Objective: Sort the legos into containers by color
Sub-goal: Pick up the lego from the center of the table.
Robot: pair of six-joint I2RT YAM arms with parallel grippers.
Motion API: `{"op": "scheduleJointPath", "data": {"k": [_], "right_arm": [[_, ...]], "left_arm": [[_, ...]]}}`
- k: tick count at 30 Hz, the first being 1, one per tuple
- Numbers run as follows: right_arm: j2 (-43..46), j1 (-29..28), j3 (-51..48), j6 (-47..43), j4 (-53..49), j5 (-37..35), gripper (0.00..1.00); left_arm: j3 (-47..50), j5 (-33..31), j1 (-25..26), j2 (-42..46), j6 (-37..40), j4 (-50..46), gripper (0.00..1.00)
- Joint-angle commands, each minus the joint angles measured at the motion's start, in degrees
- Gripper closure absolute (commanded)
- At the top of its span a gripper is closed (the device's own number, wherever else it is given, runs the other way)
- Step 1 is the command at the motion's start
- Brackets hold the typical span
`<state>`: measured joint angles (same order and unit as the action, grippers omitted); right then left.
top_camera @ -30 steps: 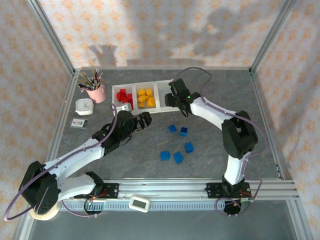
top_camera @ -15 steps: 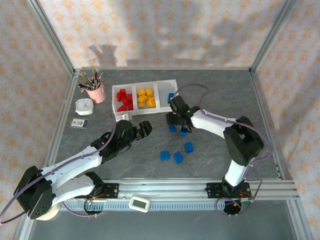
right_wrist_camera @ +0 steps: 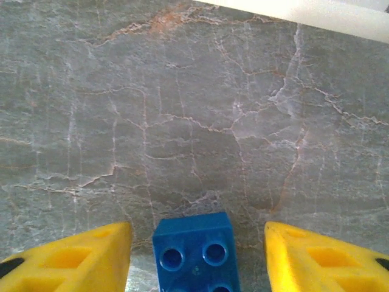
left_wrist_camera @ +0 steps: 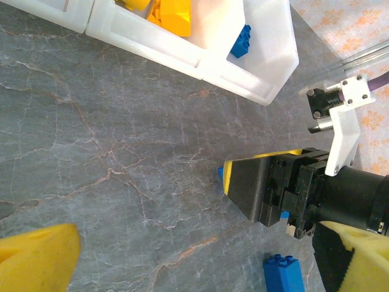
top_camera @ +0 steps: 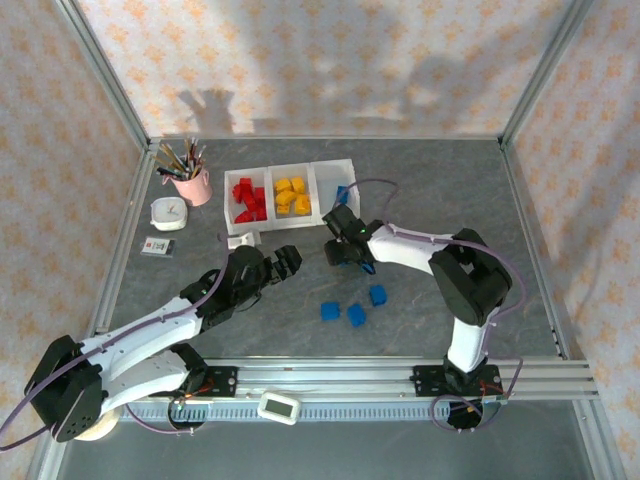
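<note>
The containers point(top_camera: 325, 218) form one white tray at the back. Red legos point(top_camera: 247, 199) lie in its left bin, yellow legos point(top_camera: 291, 195) in the middle bin, and one blue lego point(top_camera: 342, 192) in the right bin. My right gripper point(top_camera: 347, 254) is low over the table in front of the tray. In the right wrist view it point(right_wrist_camera: 197, 258) stands open around a blue brick point(right_wrist_camera: 196, 252), with a gap on each side. Three more blue bricks point(top_camera: 355, 314) lie nearer me. My left gripper point(top_camera: 286, 262) hovers open and holds nothing, left of the right gripper point(left_wrist_camera: 261, 185).
A pink cup of pencils point(top_camera: 190, 180), a white clock point(top_camera: 168, 213) and a small card point(top_camera: 157, 247) sit at the back left. A small white piece point(top_camera: 243, 240) in front of the tray is part of the left arm. One blue brick point(left_wrist_camera: 282, 275) lies close beside the right arm.
My right gripper came down from the right bin to the table, leaving a blue lego in that bin, and now straddles another blue brick. The left arm drew back slightly toward me.
</note>
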<state>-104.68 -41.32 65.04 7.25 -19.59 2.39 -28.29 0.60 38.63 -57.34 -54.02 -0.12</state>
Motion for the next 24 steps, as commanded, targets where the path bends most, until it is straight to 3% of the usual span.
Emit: {"op": "scheduleJointPath", "data": {"k": [1,13,24], "right_arm": [[-1.7,-0.7,1.2,-0.7,-2.1,-0.7,0.44],[-3.0,-1.0,2.3,-1.3,-2.1,-0.7,0.65],[3.8,-0.2,4.6,0.0,-1.8,-0.3,0.73]], "left_arm": [[0.7,-1.9,0.3,0.8,-0.3,1.1,0.01],[-0.2,-2.1,0.3,0.6,0.2,0.4,0.01],[-3.8,-4.1,0.1,0.3,3.2,-2.2,0.01]]}}
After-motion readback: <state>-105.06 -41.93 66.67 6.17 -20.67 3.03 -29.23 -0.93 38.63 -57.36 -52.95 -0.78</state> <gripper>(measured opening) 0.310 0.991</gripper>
